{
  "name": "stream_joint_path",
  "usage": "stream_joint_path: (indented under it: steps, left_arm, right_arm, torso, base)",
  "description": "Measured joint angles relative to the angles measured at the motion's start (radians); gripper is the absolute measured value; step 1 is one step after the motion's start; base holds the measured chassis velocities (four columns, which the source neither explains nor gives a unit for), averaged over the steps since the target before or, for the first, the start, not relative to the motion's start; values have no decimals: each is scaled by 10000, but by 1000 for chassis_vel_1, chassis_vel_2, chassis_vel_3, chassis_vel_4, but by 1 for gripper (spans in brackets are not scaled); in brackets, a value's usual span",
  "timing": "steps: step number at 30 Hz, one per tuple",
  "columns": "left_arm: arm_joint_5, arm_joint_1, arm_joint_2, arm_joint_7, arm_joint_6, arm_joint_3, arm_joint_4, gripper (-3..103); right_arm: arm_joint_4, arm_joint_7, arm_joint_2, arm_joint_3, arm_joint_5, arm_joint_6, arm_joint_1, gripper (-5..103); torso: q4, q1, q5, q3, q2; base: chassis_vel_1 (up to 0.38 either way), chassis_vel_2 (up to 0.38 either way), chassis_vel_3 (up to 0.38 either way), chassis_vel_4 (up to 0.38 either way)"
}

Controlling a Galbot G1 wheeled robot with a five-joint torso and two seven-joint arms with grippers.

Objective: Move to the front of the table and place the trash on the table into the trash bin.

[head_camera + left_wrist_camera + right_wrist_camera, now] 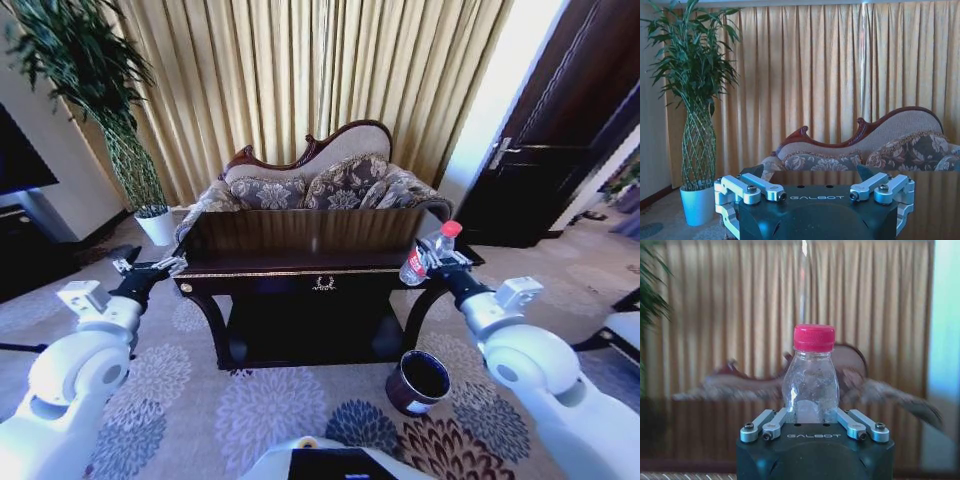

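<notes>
Far left: potted plant, tall, woven stems, in a white pot on the carpet by the curtain. Next: my left gripper, held level just off the left end of the table, above the carpet; the left wrist view shows its jaws spread wide with nothing between them. Centre: the table, dark and glossy, gold trim along the front edge and a gold emblem at the middle, lower shelf beneath, curved legs; its top lies bare where I can see it. Behind it: patterned sofa with carved wooden back, touching or just beside the table's rear edge, I cannot tell which. Right of centre: my right gripper at the table's right front corner, jaws pinching the bottle, clear plastic, red cap, red label, lifted off the tabletop and tilted; in the right wrist view the bottle stands between my fingers, cap uppermost. Below the right gripper, on the carpet by the table's right leg: the trash bin, round, dark brown, white label on its side, mouth tilted toward me. Far right: dark wooden door.
</notes>
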Motion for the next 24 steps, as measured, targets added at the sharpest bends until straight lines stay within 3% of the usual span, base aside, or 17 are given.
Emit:
stream_joint_path:
  steps: [6, 9, 24]
  left_arm:
    - [90, 33, -69, 141, -35, 7, 92, 100]
    - [134, 140, -120, 253, -65, -70, 120, 100]
    - [253, 360, -328, 498, -204, -203, -41, 100]
  right_arm:
    - [-1282, -82, 631, -392, -435, 171, -91, 21]
    - [-2669, -469, 1219, -667, -1205, 640, -118, 21]
    - [-8507, -1039, 2108, -1644, -3087, 2332, 1659, 21]
  torso:
    - [-3, 8, 3, 4, -5]
    - [-3, 5, 0, 2, -4]
    - [-3, 4, 0, 1, -3]
  base:
    - [0, 0, 0, 0]
    - [0, 0, 0, 0]
    - [0, 0, 0, 0]
